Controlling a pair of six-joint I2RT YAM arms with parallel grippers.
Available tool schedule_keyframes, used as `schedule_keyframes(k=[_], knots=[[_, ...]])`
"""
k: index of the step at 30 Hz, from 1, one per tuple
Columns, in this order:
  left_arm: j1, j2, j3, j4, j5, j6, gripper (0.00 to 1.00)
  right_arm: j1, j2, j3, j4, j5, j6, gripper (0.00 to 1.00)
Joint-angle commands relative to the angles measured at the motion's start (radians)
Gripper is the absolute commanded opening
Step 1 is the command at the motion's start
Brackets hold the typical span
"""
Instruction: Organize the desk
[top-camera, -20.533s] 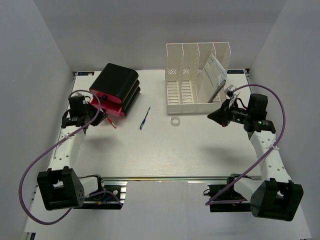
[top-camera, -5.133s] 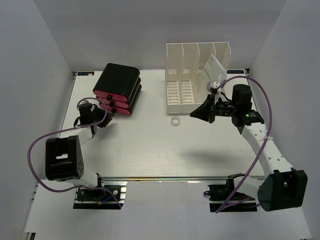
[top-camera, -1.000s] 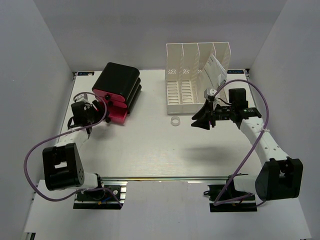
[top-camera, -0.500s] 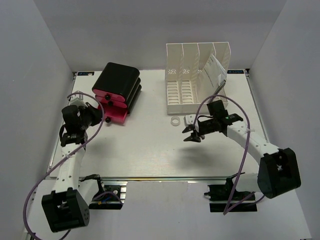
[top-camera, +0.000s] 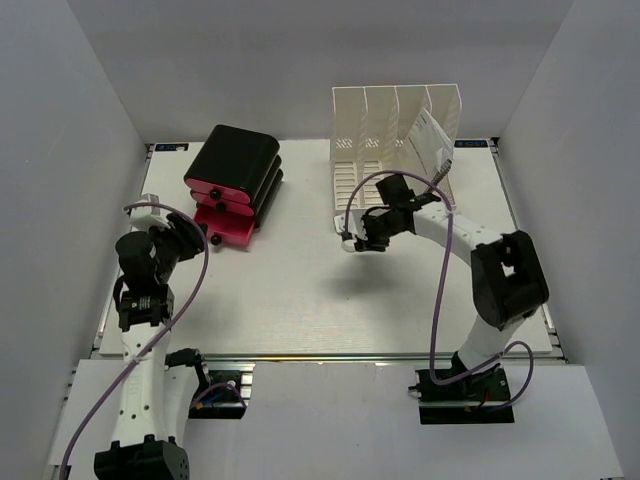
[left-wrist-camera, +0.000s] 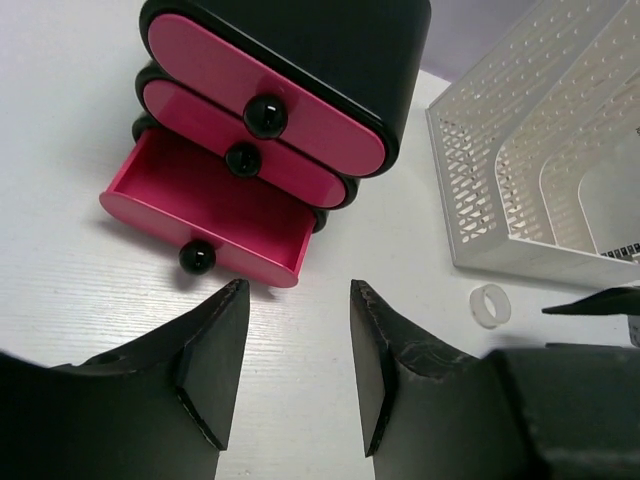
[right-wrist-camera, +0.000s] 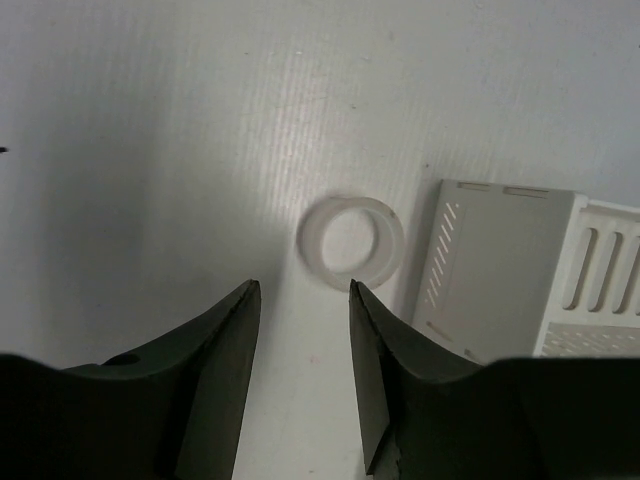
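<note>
The white desk (top-camera: 300, 300) holds a black drawer unit (top-camera: 232, 175) at the back left, its bottom pink drawer (left-wrist-camera: 205, 205) pulled out. My left gripper (left-wrist-camera: 297, 290) hovers open and empty just in front of that drawer, also seen from above (top-camera: 195, 236). A small white ring (right-wrist-camera: 350, 240) lies flat on the desk by the corner of the white file rack (right-wrist-camera: 500, 270). My right gripper (right-wrist-camera: 302, 288) is open above the desk, its tips just short of the ring. In the top view the right gripper (top-camera: 352, 240) covers the ring.
The slotted file rack (top-camera: 395, 155) stands at the back centre with a sheet of paper (top-camera: 430, 140) leaning in its right slot. Grey walls close in the desk on three sides. A silver rail (top-camera: 330, 357) runs along the near edge.
The right arm has swung left from the rack's right end to above the ring. The left gripper has risen beside the drawer unit; the bottom drawer stays open.
</note>
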Motion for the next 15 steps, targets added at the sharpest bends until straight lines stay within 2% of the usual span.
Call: schedule_keyframes(k=[1, 15], knots=[[0.004, -0.033, 0.012, -0.012, -0.027, 0.019, 0.55, 0.007, 0.056, 0.087, -0.006, 0.05, 0.007, 0.46], [0.004, -0.067, 0.012, -0.017, -0.036, 0.022, 0.56, 0.03, 0.193, 0.166, -0.08, 0.062, -0.017, 0.46]])
